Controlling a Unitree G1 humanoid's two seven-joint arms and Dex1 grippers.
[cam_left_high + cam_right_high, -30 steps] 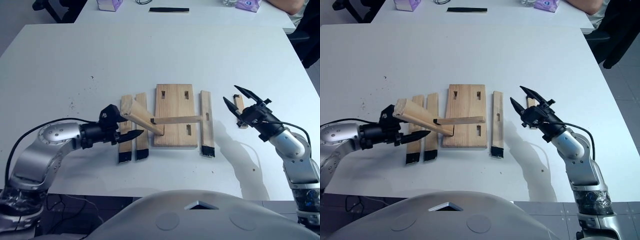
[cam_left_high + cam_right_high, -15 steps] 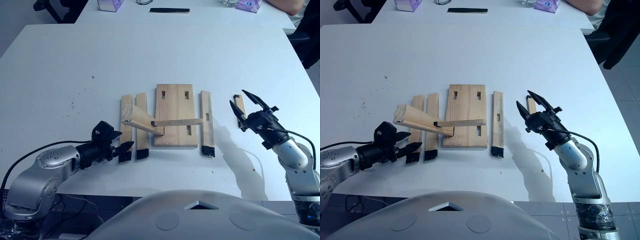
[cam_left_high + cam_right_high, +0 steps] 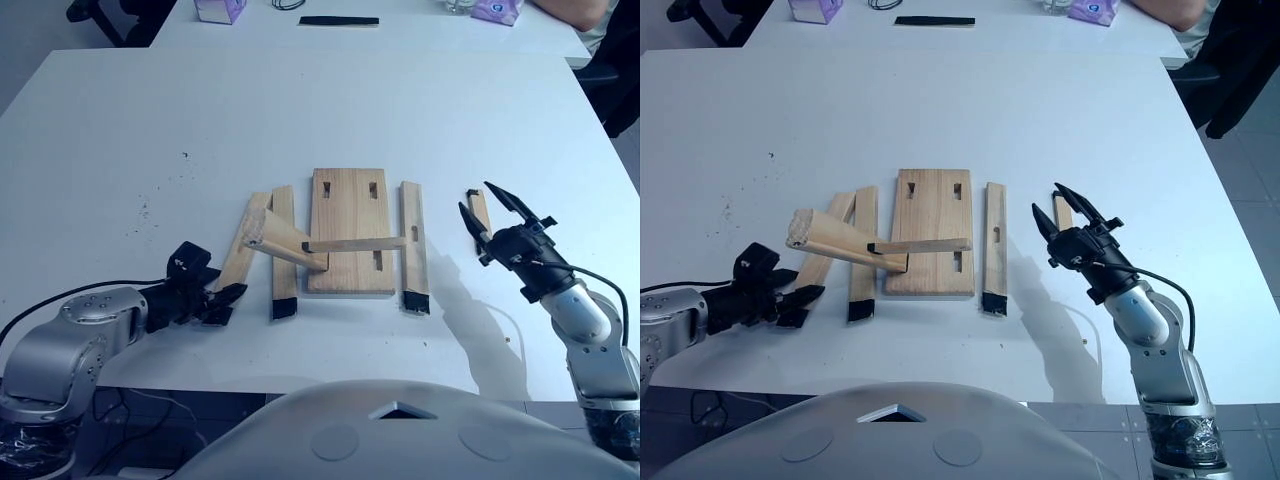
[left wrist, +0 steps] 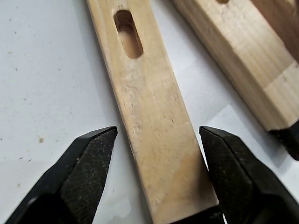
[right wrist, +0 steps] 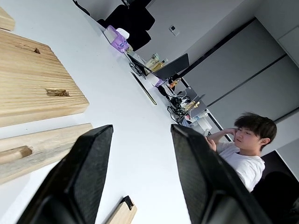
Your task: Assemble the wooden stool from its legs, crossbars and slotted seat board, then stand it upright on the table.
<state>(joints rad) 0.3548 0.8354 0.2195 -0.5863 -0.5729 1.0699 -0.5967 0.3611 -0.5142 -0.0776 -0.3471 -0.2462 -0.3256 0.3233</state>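
**Stool parts on the white table (image 3: pixel 300 120), taken as a dial centred on the slotted seat board (image 3: pixel 349 231), with 12 o'clock pointing away from the robot.**

The seat board lay flat, its four slots facing up. At 9 o'clock lay two legs. The outer leg (image 3: pixel 243 247) was skewed, its far end pointing toward 1 o'clock and its near end toward 7 o'clock. The inner leg (image 3: pixel 284 255) lay parallel to the board's long edge, its black-capped end nearest the robot. At 3 o'clock, just beside the board, lay a third leg (image 3: pixel 413 245), also black-capped at its near end.

A fourth leg (image 3: pixel 285 243) sat tilted, with one end resting on the board near 7 o'clock and the other raised above the two legs at 9 o'clock. A crossbar (image 3: pixel 355 243) ran from it toward 3 o'clock, ending short of the third leg. Its tip was not seated in that leg's slot.

The left gripper (image 3: pixel 228 303) was at 8 o'clock, low on the table. Its fingers (image 4: pixel 91 154) were spread to either side of the outer leg's near end, one touching the leg's edge and the other just clear of it.

The right gripper (image 3: pixel 1046 197) hovered at 3 o'clock beyond the third leg, its fingers apart and holding nothing. A short wooden piece (image 3: pixel 480 203) lay just beside it.

At 12 o'clock, on a farther table, lay a black strip (image 3: pixel 338 19).
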